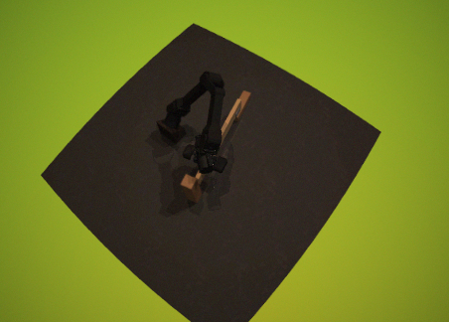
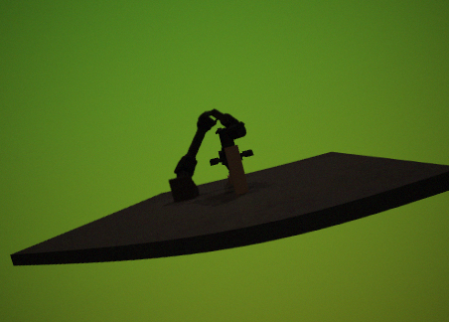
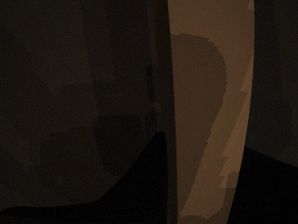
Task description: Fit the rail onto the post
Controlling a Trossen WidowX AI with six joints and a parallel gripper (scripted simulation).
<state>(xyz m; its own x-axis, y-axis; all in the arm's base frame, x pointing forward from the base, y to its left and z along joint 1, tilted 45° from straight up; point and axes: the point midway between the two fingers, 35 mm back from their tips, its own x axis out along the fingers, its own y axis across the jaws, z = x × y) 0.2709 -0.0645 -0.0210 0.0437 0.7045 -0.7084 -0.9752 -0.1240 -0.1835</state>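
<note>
The pale wooden rail runs from the footboard block toward the post. Its far end lies at the block; the bracket is too small to judge. My gripper is shut on the rail near its post end, with a dark finger on each side in the wrist view. In the top view a short piece of rail shows between the gripper and the post, close to the post's upper part. The pegs and holes are not visible, and I cannot tell whether the rail touches the post.
The dark table carries the arm's base, left of the rail in the top view. The arm arches over the table toward the rail. In the exterior view the post hides the rail and part of the gripper.
</note>
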